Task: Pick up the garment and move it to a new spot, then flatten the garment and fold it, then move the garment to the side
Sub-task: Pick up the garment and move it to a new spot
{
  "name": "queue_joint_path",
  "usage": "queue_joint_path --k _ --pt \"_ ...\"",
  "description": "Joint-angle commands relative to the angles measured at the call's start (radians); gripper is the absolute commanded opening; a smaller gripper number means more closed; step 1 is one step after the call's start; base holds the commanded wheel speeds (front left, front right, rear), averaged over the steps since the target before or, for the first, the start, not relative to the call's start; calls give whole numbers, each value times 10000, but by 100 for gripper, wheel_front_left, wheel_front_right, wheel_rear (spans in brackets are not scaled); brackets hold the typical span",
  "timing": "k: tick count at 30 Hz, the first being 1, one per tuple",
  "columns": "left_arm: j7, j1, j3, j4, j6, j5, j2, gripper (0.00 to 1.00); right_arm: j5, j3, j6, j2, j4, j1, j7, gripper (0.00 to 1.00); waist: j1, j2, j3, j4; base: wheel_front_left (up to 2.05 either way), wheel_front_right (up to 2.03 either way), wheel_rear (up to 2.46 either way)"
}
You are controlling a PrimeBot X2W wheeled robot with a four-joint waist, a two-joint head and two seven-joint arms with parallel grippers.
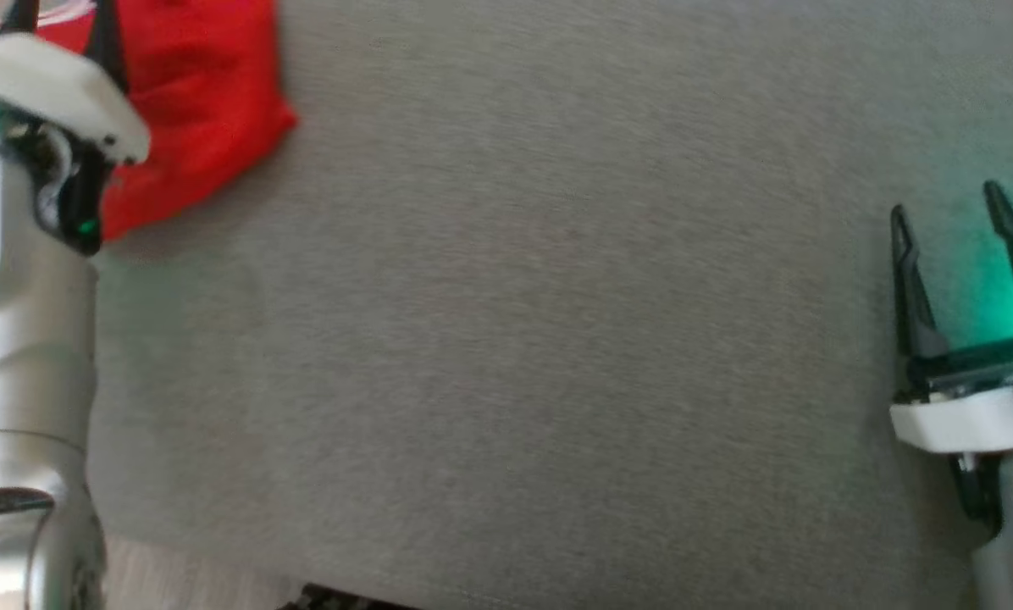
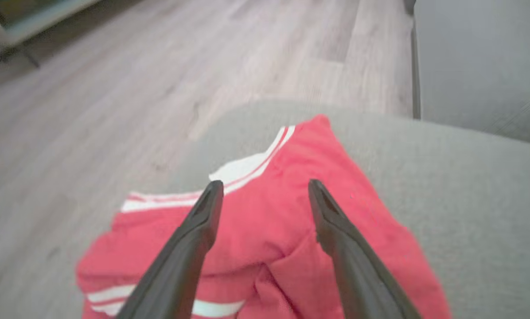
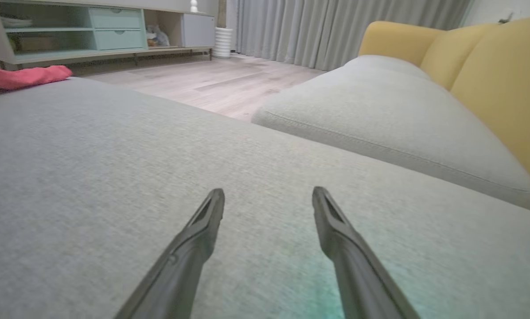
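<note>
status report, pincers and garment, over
Left pincer open over red garment, not gripping. Right pincer open above grey cushion. Garment bunched at cushion's edge. Nothing seen in the way.

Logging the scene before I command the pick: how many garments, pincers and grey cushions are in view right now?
Red garment: 1
Pincers: 2 (left pincer, right pincer, both open)
Grey cushions: 2 (work cushion, neighbouring cushion)
Total: 5
</note>
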Motion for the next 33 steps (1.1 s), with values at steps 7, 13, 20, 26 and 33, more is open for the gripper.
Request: queue_joint_path --k 7,13,20,26,33 --pt "322 -260 437 2228 -21 -557 1161 30 -49 -164 65 49 -384 -7 -42 100 -1 0 881 -1351 0 0 0" --pt "-1848 -623 -120 2090 -48 -130 1466 0 -41 -198 65 106 -259 57 -42 100 -1 0 338 -1326 0 0 0" --pt "-3425 -1131 -1546 1099 -58 236 1793 0 223 297 65 588 205 126 -42 100 -1 0 -1415 -1554 0 0 0" --pt "-3500 -1260 -2909 -179 -59 203 2016 0 545 374 65 1081 463 452 -42 100 -1 0 -2928 -2106 0 0 0" --pt "-2556 -820 -4453 -2605 -60 -923 2171 0 821 657 65 1477 430 1127 -42 100 -1 0 -4338 -3294 0 0 0"
